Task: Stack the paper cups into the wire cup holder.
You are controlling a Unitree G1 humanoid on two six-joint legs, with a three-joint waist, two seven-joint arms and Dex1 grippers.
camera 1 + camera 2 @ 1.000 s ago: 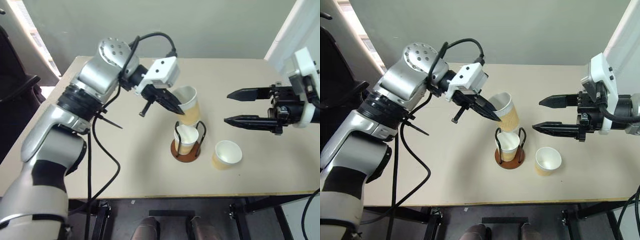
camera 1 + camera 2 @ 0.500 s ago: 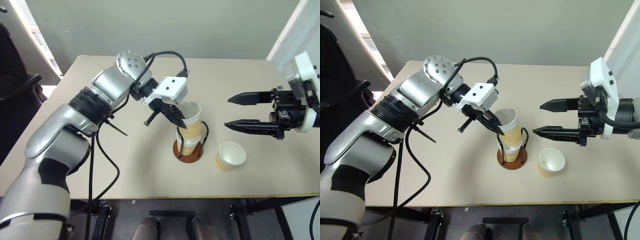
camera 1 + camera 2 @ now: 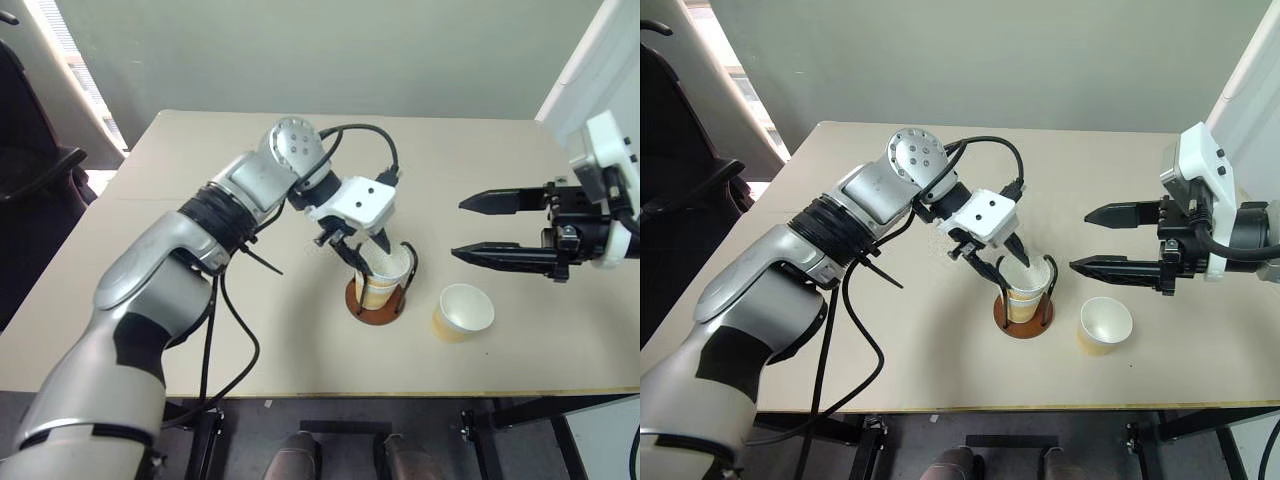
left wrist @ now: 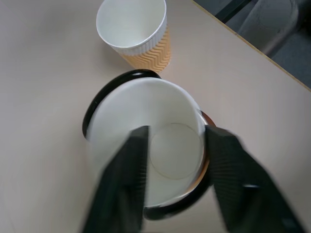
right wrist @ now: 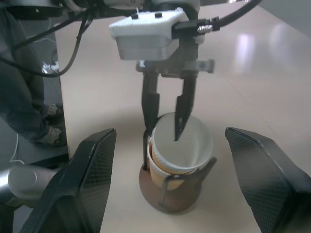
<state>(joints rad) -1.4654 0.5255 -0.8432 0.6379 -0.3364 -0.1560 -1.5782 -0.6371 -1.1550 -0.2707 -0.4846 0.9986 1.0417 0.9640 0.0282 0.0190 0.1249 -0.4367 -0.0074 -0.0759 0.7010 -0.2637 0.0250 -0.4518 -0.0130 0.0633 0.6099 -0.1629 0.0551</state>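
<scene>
Right wrist view, left claw [image 5: 165,119] parted astride nested cups [image 5: 181,145], holder [image 5: 170,187] half-hidden, right claw [image 3: 470,228] wide.

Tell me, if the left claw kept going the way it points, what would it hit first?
Probably the inside bottom of the top paper cup nested in the wire cup holder; the left gripper straddles its rim.

The paper cups [image 4: 136,34] are white inside with rolled white rims and yellow-tan outside, ribbed in a zigzag pattern. The wire cup holder [image 5: 167,191] has a reddish-brown base and black wires. The table [image 3: 200,330] is plain beige.
</scene>
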